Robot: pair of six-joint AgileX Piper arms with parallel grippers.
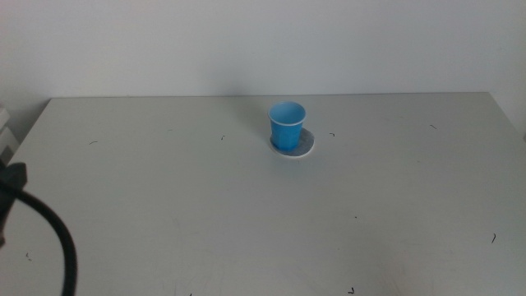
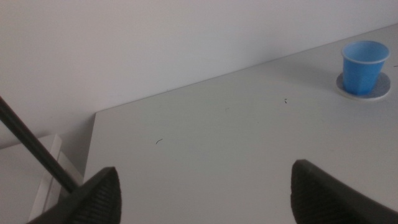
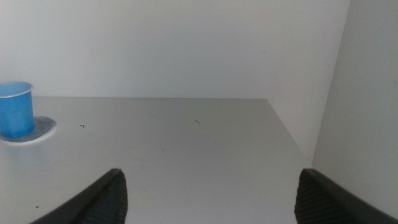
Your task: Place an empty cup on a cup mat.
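Blue cup upright on cup mat, off-centre, placement looks done. Left end effector and right end effector well apart from cup, jaws spread, empty, left still moving, right likely parked clear.

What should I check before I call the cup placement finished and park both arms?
1. Cup upright: ok.
2. Cup standing on cup mat: ok, though off-centre; more mat shows on one side.
3. Cup empty: ok, light blue inside, nothing seen.
4. Left gripper open, holding nothing, away from cup: ok.
5. Right gripper open, holding nothing, away from cup: ok.
6. Table around the mat free of obstacles: ok.
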